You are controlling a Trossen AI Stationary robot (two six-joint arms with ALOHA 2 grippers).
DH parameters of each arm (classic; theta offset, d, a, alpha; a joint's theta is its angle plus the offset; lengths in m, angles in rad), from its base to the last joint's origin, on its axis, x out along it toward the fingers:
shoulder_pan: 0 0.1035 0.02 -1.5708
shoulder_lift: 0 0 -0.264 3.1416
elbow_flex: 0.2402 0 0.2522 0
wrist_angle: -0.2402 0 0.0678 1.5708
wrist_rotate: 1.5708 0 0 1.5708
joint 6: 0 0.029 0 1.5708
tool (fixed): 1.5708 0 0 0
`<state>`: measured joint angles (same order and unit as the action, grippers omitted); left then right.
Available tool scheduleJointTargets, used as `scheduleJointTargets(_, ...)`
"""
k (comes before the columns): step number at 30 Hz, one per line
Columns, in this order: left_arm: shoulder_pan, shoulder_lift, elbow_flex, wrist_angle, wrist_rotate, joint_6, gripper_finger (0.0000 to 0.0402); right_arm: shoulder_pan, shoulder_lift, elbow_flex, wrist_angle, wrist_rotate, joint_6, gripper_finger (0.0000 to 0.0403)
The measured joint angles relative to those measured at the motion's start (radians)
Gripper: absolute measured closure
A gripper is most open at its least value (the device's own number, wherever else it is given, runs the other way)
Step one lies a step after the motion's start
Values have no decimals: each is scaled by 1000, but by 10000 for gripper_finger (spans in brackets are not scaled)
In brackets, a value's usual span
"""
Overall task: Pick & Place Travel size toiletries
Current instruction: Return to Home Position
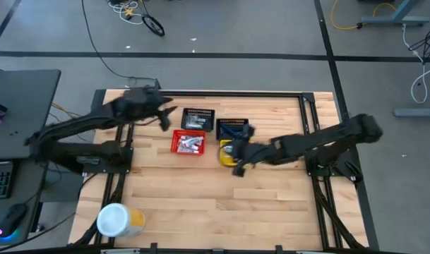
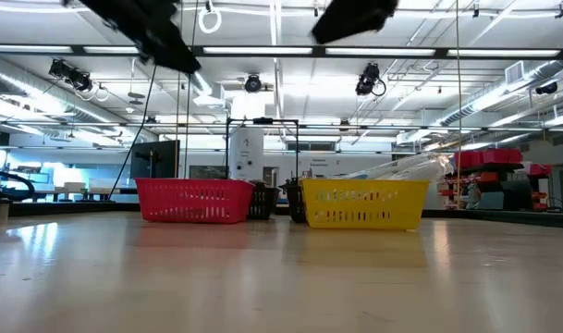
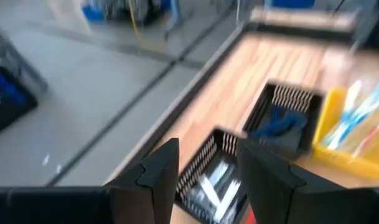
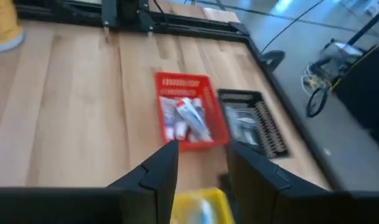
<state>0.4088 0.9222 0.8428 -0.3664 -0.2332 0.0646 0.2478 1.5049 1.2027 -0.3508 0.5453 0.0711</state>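
Seems all but finished: toiletries (image 1: 190, 143) lying inside the red basket (image 1: 174, 144) and the yellow basket (image 1: 224, 149) and black baskets (image 1: 198, 111) beside it. Left gripper (image 1: 166, 118) raised left of the red basket, right gripper (image 1: 237, 169) right of it; both spread apart, empty. Only parking the arms left to do, apparently.

The high view looks straight down from well above the yellow basket (image 2: 364, 203), taking in the whole table (image 1: 271, 190); the low view sits at tabletop level, well back from that basket, facing it and the room behind. The 2 wrist views tilt down from nearer, and all 4 views share the yellow basket.
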Motion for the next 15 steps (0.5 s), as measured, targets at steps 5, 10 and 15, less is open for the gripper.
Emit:
scheduleJointTargets(5,-2,-280,-83,4,70,22,233,-16,-213,-10,-224,-44,-46,257)
scheduleJointTargets(10,-3,-548,-234,53,171,-3,233,-69,-420,-226,-108,-263,-117,257)
scheduleJointTargets(15,-3,-768,-409,171,320,9,232,-112,-643,-517,72,-311,-108,257)
